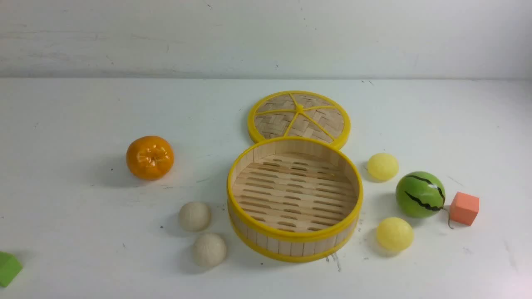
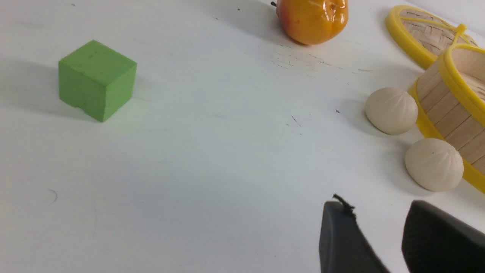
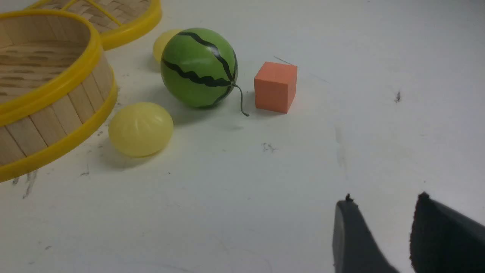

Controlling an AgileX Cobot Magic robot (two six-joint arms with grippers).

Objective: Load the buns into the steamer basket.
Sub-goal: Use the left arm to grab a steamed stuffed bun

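Two cream buns (image 1: 195, 216), pleated, and two yellow buns (image 1: 394, 234) sit on the desk (image 1: 91, 232) either side of the round bamboo steamer basket (image 1: 295, 241); its floor is slotted; we hold our left pincer (image 2: 373, 203) and right pincer (image 3: 386, 197) apart, both empty.

Dark grey to black all over at each pincer, left (image 2: 373, 203) and right (image 3: 382, 197); slim, tapering fingers (image 3: 354, 235) with small, pointed black tips; rather blurred, finer surface detail too soft to tell.
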